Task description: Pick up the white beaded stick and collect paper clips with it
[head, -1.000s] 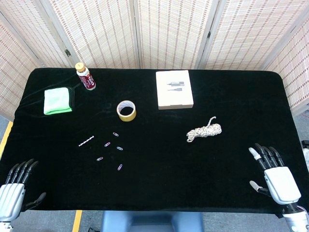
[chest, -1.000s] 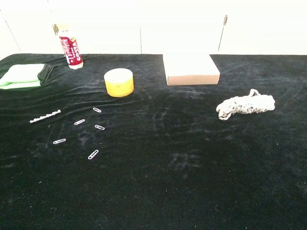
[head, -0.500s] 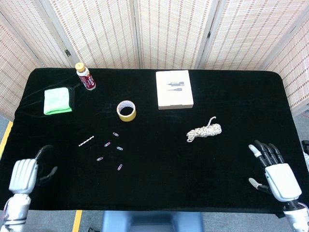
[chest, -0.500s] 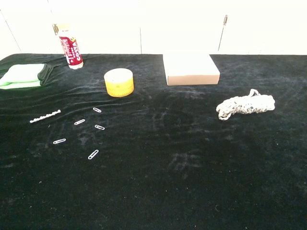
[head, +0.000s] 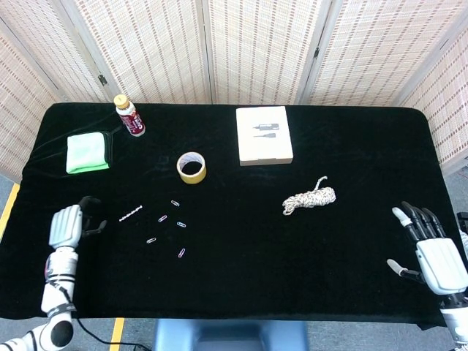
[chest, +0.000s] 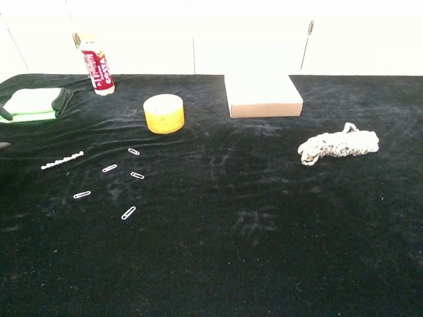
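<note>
The white beaded stick [head: 130, 213] [chest: 62, 160] lies flat on the black table [head: 241, 285], left of centre. Several paper clips [head: 162, 218] [chest: 110, 168] are scattered just to its right. My left hand [head: 69, 225] hovers over the table's left side, a little left of the stick and apart from it. It holds nothing, its fingers bent forward and apart from the thumb. My right hand [head: 431, 250] is at the table's front right corner, fingers spread and empty. The chest view shows neither hand clearly.
A red-labelled bottle [head: 129, 117] [chest: 96, 63] and a green cloth [head: 88, 152] [chest: 30, 104] sit at the back left. A yellow tape roll [head: 191, 167] [chest: 164, 113], a flat box [head: 264, 134] [chest: 262, 94] and a rope bundle [head: 310, 197] [chest: 338, 145] lie further right.
My left hand has come down from the front left corner and moved forward over the table towards the beaded stick. My right hand has drifted right towards the table's edge.
</note>
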`<state>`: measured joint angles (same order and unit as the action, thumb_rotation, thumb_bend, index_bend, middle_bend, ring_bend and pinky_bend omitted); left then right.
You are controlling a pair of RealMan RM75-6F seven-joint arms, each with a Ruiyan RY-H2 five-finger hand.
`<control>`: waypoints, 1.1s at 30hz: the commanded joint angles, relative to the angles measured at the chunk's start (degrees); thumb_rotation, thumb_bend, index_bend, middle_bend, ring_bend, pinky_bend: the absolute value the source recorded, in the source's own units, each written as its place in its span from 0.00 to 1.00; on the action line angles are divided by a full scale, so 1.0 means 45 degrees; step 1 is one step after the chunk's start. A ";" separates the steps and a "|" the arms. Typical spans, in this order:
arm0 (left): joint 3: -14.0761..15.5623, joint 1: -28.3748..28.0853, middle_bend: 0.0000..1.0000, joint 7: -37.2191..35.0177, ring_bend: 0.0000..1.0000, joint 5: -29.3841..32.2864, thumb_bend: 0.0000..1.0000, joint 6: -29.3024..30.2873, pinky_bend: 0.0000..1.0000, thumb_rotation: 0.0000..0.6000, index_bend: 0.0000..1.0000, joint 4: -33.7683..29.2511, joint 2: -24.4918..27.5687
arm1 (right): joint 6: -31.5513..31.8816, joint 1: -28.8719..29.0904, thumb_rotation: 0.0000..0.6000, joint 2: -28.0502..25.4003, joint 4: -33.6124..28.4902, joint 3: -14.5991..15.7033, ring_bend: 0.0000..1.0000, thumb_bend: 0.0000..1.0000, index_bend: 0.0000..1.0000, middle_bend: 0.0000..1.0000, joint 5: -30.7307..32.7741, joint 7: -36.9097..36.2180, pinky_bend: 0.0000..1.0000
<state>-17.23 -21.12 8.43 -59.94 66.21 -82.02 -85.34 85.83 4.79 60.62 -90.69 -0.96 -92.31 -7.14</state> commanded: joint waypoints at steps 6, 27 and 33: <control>-0.0041 -0.0899 1.00 0.0746 1.00 0.0849 0.34 -0.0799 1.00 1.00 0.39 0.0656 -0.0997 | 0.0084 -0.0039 1.00 -0.0081 -0.0038 0.0016 0.00 0.18 0.00 0.00 -0.0031 -0.0107 0.00; 0.0043 -0.1627 1.00 0.1516 1.00 0.2272 0.37 -0.1380 1.00 1.00 0.43 0.2188 -0.2141 | 0.0798 -0.0358 1.00 -0.0118 0.0162 0.0018 0.00 0.18 0.00 0.00 -0.0246 -0.0536 0.00; 0.0098 -0.1711 1.00 0.1408 1.00 0.2330 0.40 -0.1582 1.00 1.00 0.45 0.2345 -0.2163 | 0.0662 -0.0308 1.00 -0.0097 0.0112 0.0009 0.00 0.18 0.00 0.00 -0.0195 -0.0424 0.00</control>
<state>-16.83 -28.72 14.81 -49.54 59.32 -71.65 -95.03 88.81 3.39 60.18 -90.19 -0.92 -93.19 -9.04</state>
